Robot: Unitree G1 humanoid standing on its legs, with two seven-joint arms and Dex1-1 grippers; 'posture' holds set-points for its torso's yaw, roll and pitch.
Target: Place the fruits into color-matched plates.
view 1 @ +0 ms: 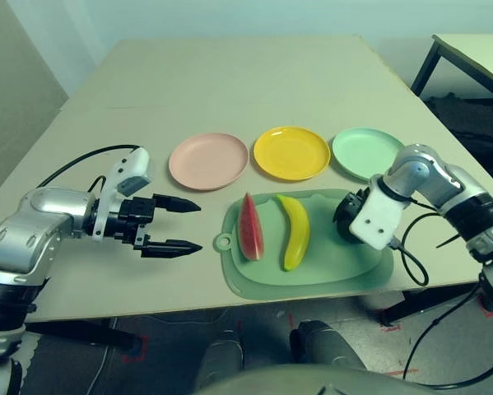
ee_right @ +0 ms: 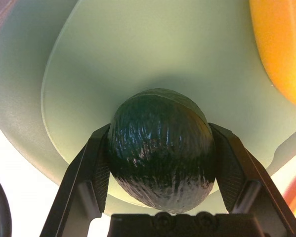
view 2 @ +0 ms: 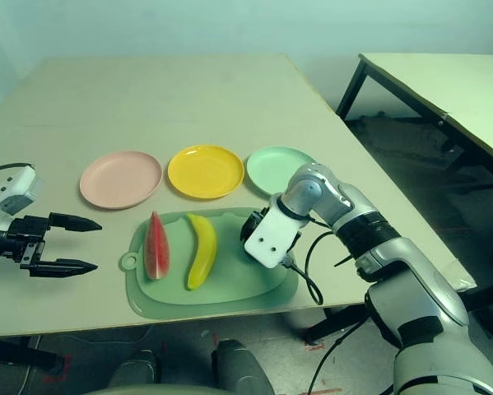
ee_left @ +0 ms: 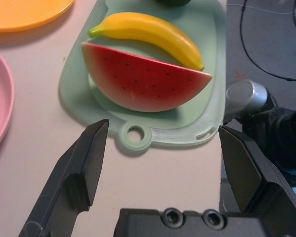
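Now the right pincer (ee_right: 160, 148) grips the avocado (ee_right: 161, 148); left pincer (view 1: 174, 225) gapes empty.

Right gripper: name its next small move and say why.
Probably lift. The right gripper has its jaws closed on the avocado, low over the mat. The mint green plate lies just beyond it, so raising the fruit clear comes first.
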